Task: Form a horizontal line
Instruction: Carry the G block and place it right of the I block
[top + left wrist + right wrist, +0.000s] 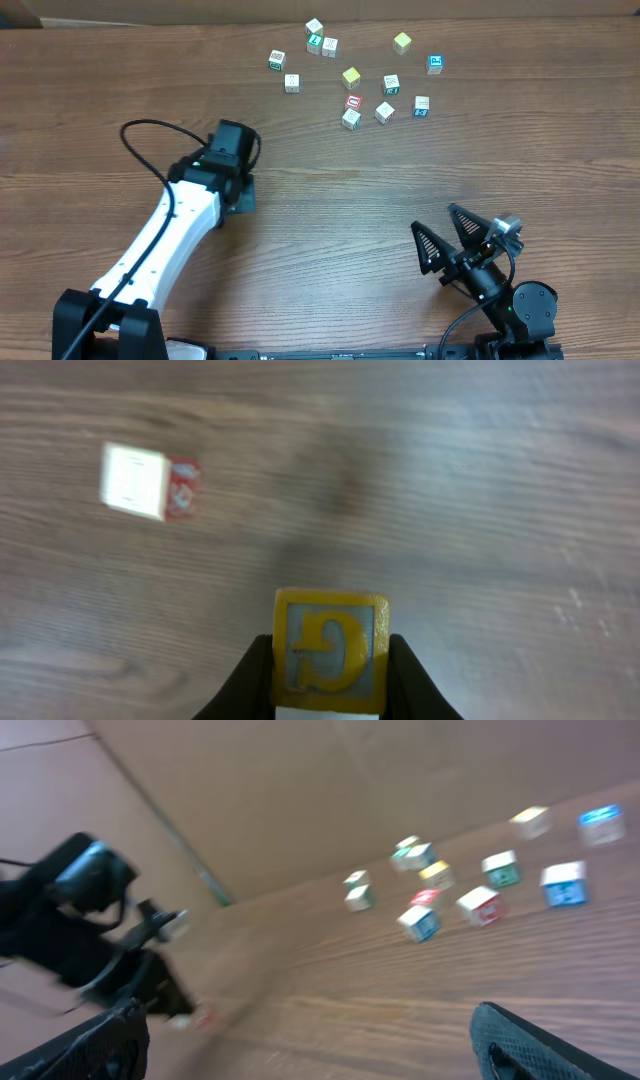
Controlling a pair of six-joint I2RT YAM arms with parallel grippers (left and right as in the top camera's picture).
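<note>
My left gripper (330,695) is shut on a yellow-framed cube (331,650) with a yellow letter on a blue-grey face, held well above the wood. In the overhead view the left gripper (240,192) sits left of centre and hides that cube. A pale cube with a red side (145,482) lies on the table ahead of it to the left. No horizontal line shows: the other cubes lie scattered at the far side, among them a plain pale one (292,83), a yellow one (351,76) and green-marked ones (277,61) (391,85). My right gripper (450,238) (320,1055) stands open, with nothing between its fingers, near the front right.
Blue-marked cubes (435,64) (421,105) and a red-marked cube (353,102) lie in the far cluster, with another yellow cube (402,42) behind. A cardboard wall (300,790) runs along the table's far edge. The left arm's white link (165,240) crosses the front left.
</note>
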